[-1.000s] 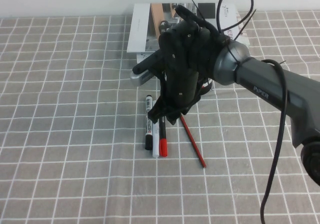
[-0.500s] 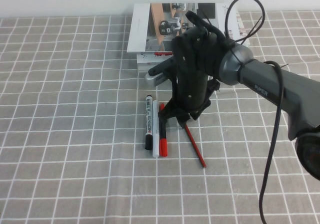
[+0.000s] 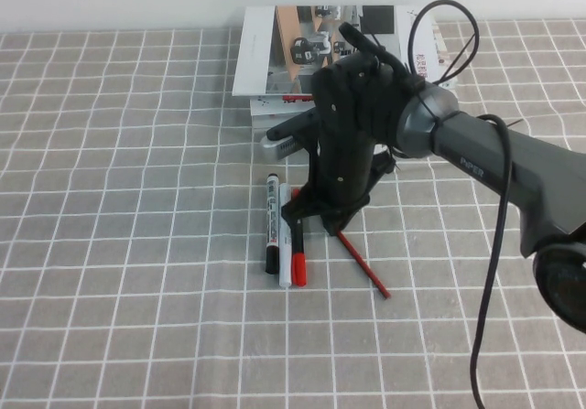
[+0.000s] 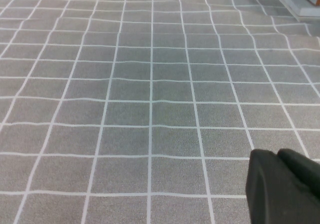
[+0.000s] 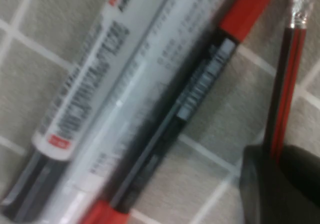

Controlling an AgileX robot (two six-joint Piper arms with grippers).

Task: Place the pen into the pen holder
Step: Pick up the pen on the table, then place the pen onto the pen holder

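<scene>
The right gripper (image 3: 316,215) is at counter centre, clamped on the pen (image 3: 366,266). The pen's long axis runs diagonally, its free end toward the near right corner. Markers (image 3: 284,235) lie beside it. The left gripper (image 4: 280,186) state: shut, empty.

- One pen (image 3: 365,266): thin red stick on the checked cloth.
- Three markers, side by side: one black-capped marker (image 3: 272,223), one pale marker (image 3: 285,261), one red-capped marker (image 3: 298,264).
- One stack of printed booklets (image 3: 275,52) at the far edge.
- Two grippers: right gripper (image 3: 316,219) low over the markers and the pen's upper end; left gripper (image 4: 282,184) above bare cloth.
</scene>
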